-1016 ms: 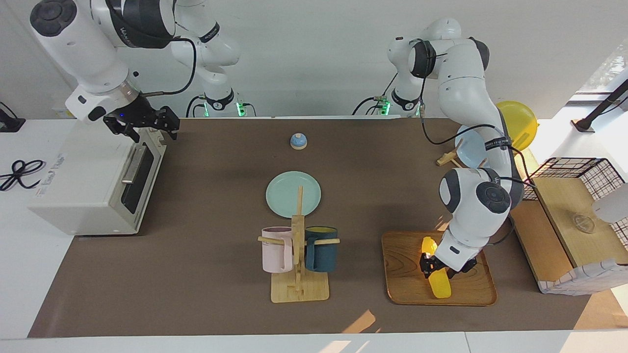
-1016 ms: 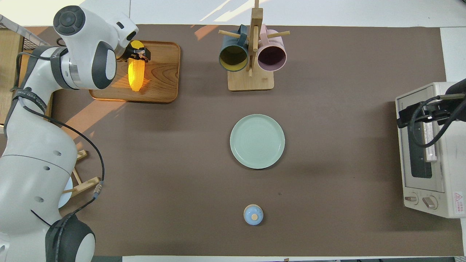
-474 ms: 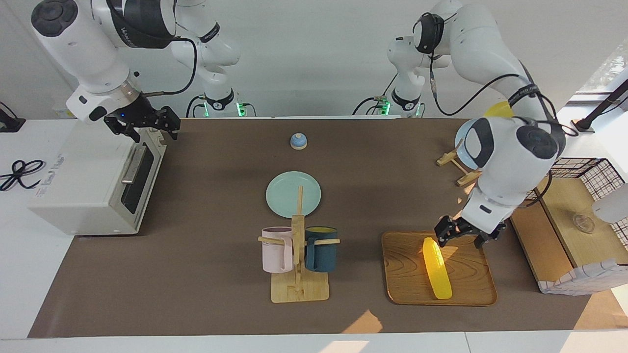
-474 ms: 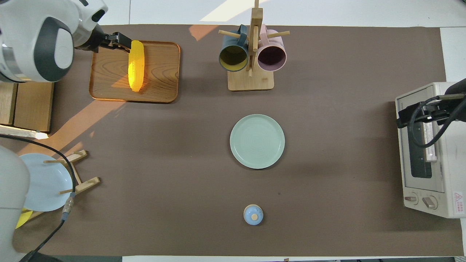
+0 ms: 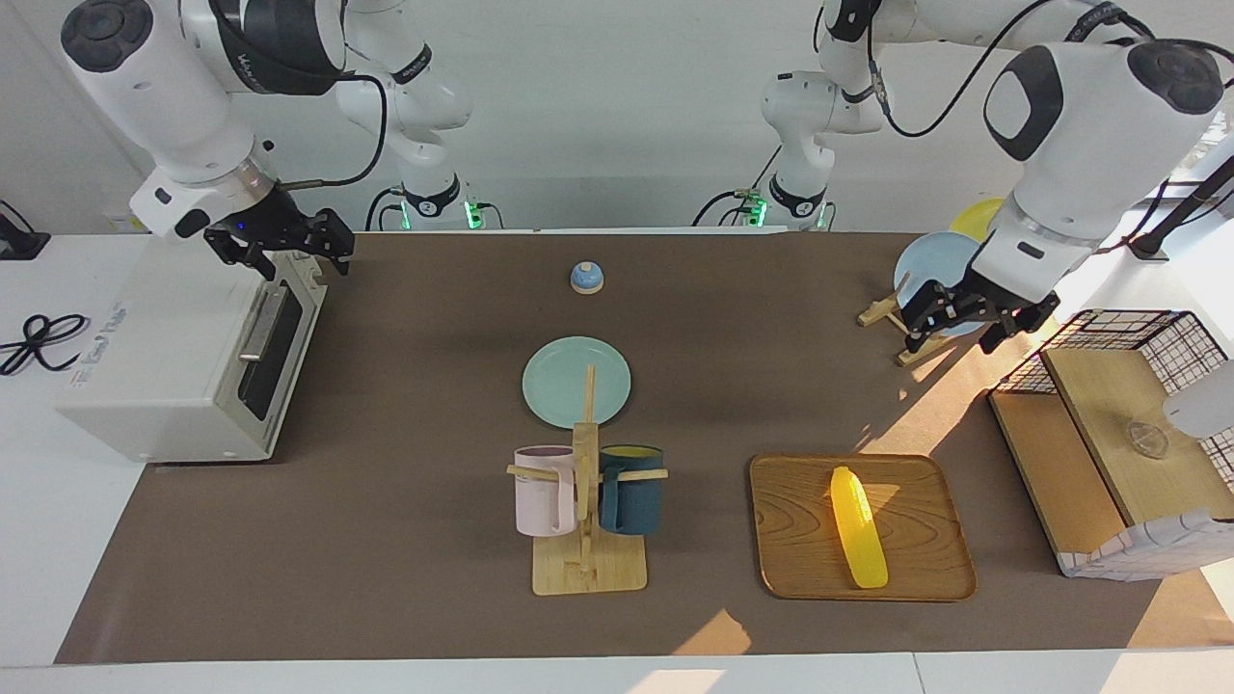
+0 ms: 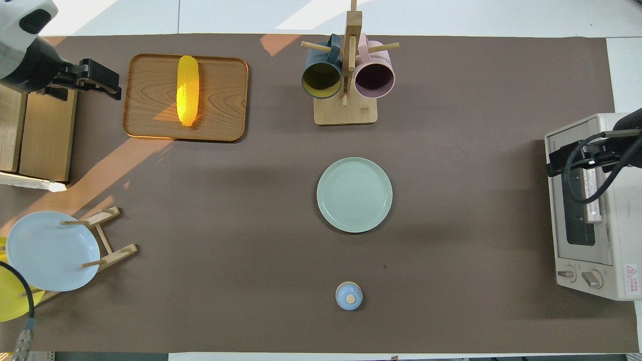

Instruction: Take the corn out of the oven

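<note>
Corn [image 5: 858,528] lies flat on the wooden tray [image 5: 800,569], at the table [image 5: 386,578] edge farthest from the robots, toward the left arm's end. Nothing touches it. Left end effector [image 5: 959,323] is raised, fingers spread and empty, over the wooden tray's edge. Right end effector [image 5: 284,253] hangs, fingers spread, at the upper edge of the oven [image 5: 164,386] door; oven sits at the right arm's end, door closed.
</note>
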You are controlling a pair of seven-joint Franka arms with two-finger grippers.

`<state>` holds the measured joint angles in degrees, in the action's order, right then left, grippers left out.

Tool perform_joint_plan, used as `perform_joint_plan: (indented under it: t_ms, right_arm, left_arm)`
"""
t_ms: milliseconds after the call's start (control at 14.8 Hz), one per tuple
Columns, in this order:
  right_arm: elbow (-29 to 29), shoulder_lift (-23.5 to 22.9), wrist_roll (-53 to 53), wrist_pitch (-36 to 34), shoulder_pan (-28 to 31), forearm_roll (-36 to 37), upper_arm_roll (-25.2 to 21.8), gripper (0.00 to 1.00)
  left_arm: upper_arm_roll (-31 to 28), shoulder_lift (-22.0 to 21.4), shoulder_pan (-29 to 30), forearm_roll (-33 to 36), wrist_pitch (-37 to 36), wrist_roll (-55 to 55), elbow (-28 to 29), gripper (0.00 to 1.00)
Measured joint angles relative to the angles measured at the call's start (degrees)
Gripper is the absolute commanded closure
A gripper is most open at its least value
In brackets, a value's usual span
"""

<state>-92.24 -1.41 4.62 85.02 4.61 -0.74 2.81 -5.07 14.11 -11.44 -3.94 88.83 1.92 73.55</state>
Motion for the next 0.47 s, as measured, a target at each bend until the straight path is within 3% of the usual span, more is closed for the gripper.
perform_joint_plan:
  t_ms: [474]
  right_arm:
    - [0.0,0.0,0.0,0.0,0.0,0.0,0.0,0.00]
  left_arm:
    - [2.9,-17.3,2.3,0.1,-3.2,2.7,20.7,0.00]
